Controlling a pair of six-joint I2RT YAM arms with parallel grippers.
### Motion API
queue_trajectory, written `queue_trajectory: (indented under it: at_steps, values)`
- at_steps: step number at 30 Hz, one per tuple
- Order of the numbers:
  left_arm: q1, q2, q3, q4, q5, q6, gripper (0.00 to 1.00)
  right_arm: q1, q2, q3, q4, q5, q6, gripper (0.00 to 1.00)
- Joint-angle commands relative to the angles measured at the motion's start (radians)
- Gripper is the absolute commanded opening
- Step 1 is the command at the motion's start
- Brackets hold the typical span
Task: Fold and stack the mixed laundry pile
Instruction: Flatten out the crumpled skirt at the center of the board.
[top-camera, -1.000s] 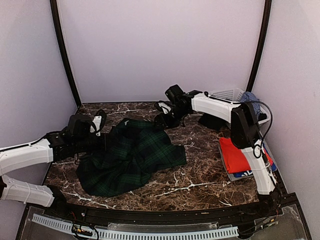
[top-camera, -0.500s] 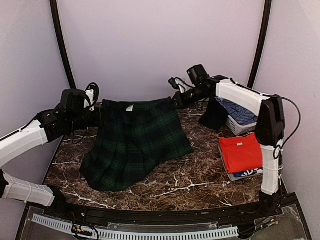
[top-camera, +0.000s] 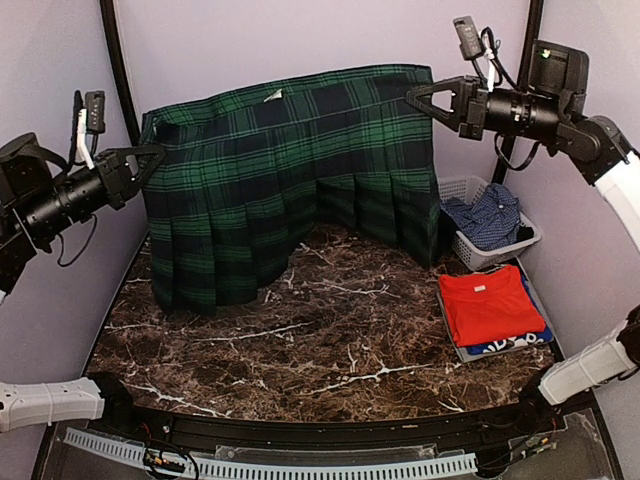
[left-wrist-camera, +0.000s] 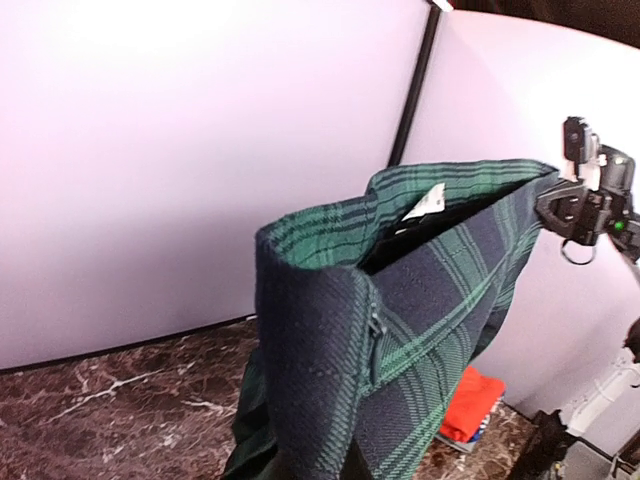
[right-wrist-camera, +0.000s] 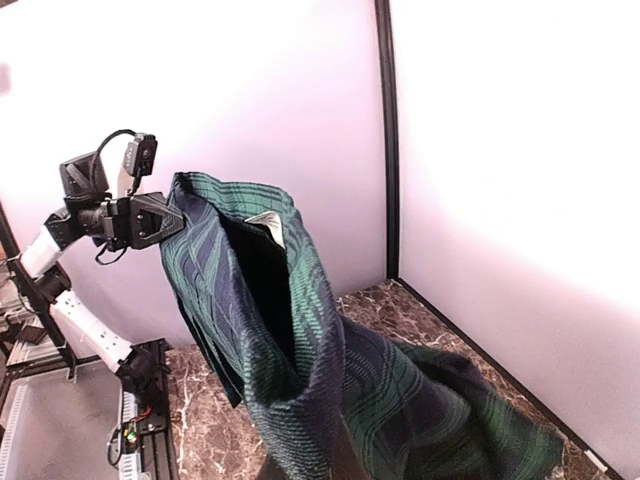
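Arms raised high, we are holding the dark green tartan pleated skirt (top-camera: 280, 170) stretched between both grippers over the marble table (top-camera: 330, 350).

At the left, our left gripper (top-camera: 148, 160) is pinching one end of the waistband, its jaws closed narrow on the cloth. From there the waistband is running nearly level across the back of the cell, a white label (top-camera: 272, 95) showing at its top edge, and the pleats are hanging down towards the table; we cannot tell whether the hem is touching it. At the far end our right gripper (top-camera: 420, 98) is clamping the other end of the waistband, jaws closed on it too. Lower right, a light blue patterned shirt (top-camera: 485, 215) is lying in the white slotted basket (top-camera: 455, 187). Nearer us, a folded bright red-orange T-shirt (top-camera: 492, 305) is resting on a royal blue white-printed T-shirt (top-camera: 512, 344) on the grey tray (top-camera: 462, 353).
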Motion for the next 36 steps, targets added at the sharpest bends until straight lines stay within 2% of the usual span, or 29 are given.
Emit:
queue_trajectory:
  at_steps: [1, 4, 6, 10, 11, 12, 13, 14, 15, 16, 17, 19, 23, 30, 36]
  values:
    - [0.009, -0.046, 0.022, -0.028, 0.095, -0.036, 0.0, 0.003, -0.046, 0.01, 0.009, 0.043, 0.015, 0.0]
    - [0.009, -0.03, 0.02, -0.027, 0.04, -0.085, 0.0, 0.001, 0.001, 0.061, -0.033, 0.115, 0.026, 0.0]
    - [0.009, 0.005, 0.012, -0.03, -0.051, -0.113, 0.0, -0.014, 0.082, 0.088, -0.06, 0.159, 0.036, 0.0]
    - [0.016, 0.163, -0.028, -0.021, -0.3, -0.132, 0.02, -0.097, 0.318, 0.103, -0.05, 0.088, 0.113, 0.0]
    - [0.037, 0.193, -0.035, -0.017, -0.315, -0.133, 0.06, -0.103, 0.379, 0.109, -0.045, 0.09, 0.118, 0.0]
    - [0.059, 0.264, -0.05, -0.01, -0.32, -0.139, 0.12, -0.112, 0.438, 0.121, -0.052, 0.116, 0.13, 0.05]
    - [0.119, 0.3, -0.056, -0.011, -0.317, -0.175, 0.27, -0.12, 0.508, 0.148, -0.073, 0.139, 0.135, 0.23]
    - [0.158, 0.377, -0.069, -0.013, -0.29, -0.197, 0.37, -0.125, 0.577, 0.185, -0.103, 0.161, 0.134, 0.4]
    - [0.238, 0.416, -0.072, -0.025, -0.276, -0.252, 0.52, -0.128, 0.637, 0.227, -0.138, 0.208, 0.134, 0.51]
    - [0.272, 0.474, -0.081, -0.027, -0.259, -0.279, 0.57, -0.129, 0.691, 0.264, -0.17, 0.261, 0.133, 0.61]
    - [0.318, 0.495, -0.088, -0.015, -0.257, -0.307, 0.62, -0.132, 0.734, 0.311, -0.212, 0.309, 0.127, 0.64]
    - [0.343, 0.523, -0.112, 0.012, -0.259, -0.318, 0.69, -0.133, 0.78, 0.335, -0.27, 0.372, 0.112, 0.66]
    - [0.345, 0.532, -0.135, 0.017, -0.203, -0.303, 0.74, -0.133, 0.735, 0.164, -0.174, 0.321, 0.082, 0.67]
    - [0.31, 0.516, -0.267, 0.079, -0.025, -0.285, 0.73, -0.12, 0.702, -0.057, -0.099, 0.153, 0.019, 0.58]
    - [0.21, 0.646, -0.288, 0.127, 0.014, -0.275, 0.65, -0.113, 0.835, -0.019, -0.147, 0.142, -0.014, 0.46]
